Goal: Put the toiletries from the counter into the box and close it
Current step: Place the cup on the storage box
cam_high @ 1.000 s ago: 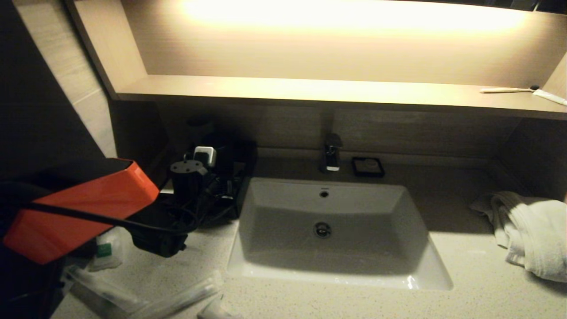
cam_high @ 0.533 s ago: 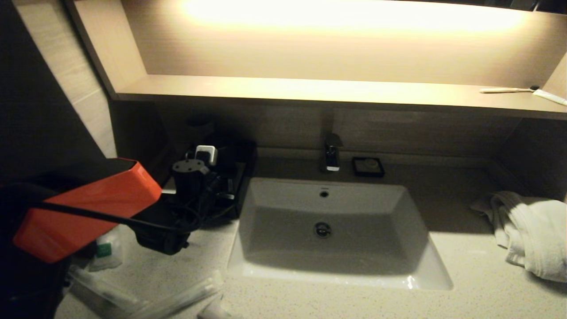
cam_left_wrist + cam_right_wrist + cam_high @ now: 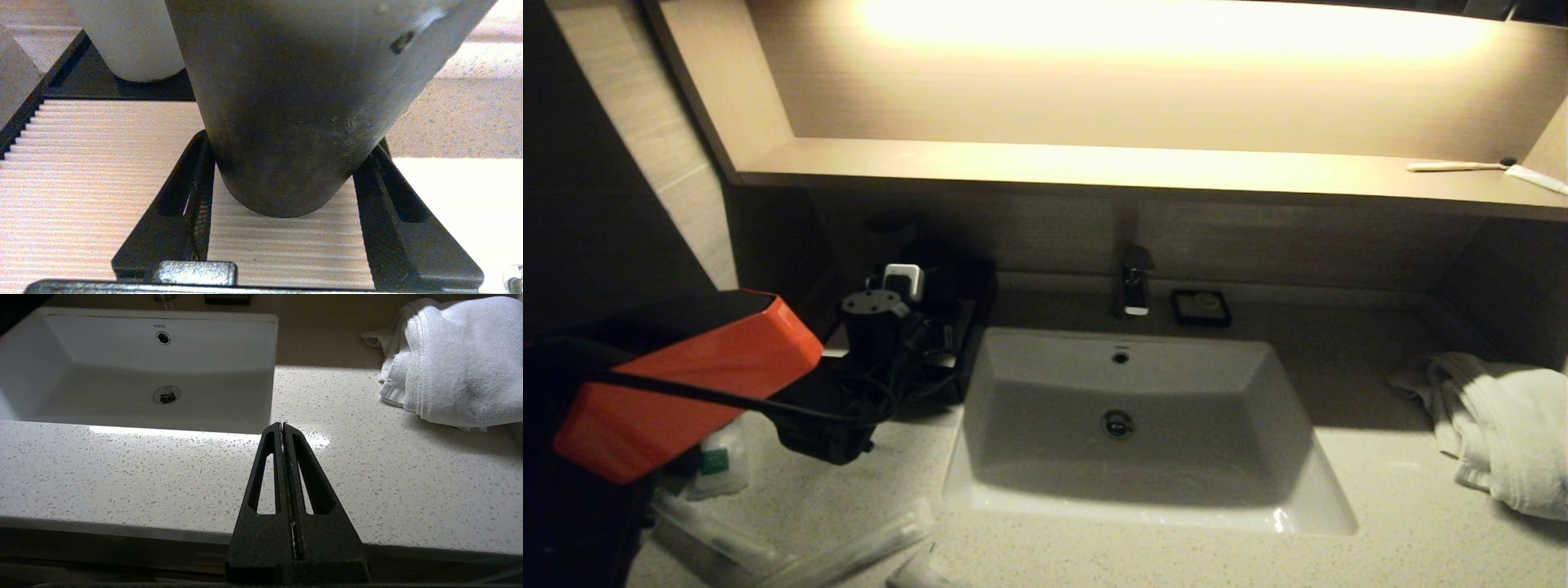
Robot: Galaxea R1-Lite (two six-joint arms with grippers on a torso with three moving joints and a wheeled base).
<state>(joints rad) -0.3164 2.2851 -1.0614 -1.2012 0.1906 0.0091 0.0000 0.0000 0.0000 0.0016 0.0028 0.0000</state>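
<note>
Ribbed beige top of the black box (image 3: 102, 171), at the surface's back left beside the basin (image 3: 1127, 384), carries a dark cup (image 3: 286, 102); our left claw (image 3: 282, 163) clamps it, our right claw (image 3: 282, 430) rests together near the front edge.

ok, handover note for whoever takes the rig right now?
Left claw: shut on the dark cup, which stands on the box top.
Right claw: shut, parked over the counter front edge, holding nothing.
Toiletries: sachet, wrapped sticks and small tube all lie on the counter, front left.
Done: nothing packed yet.
Left: probably move the cup off the box, then load the toiletries and close the box.
</note>
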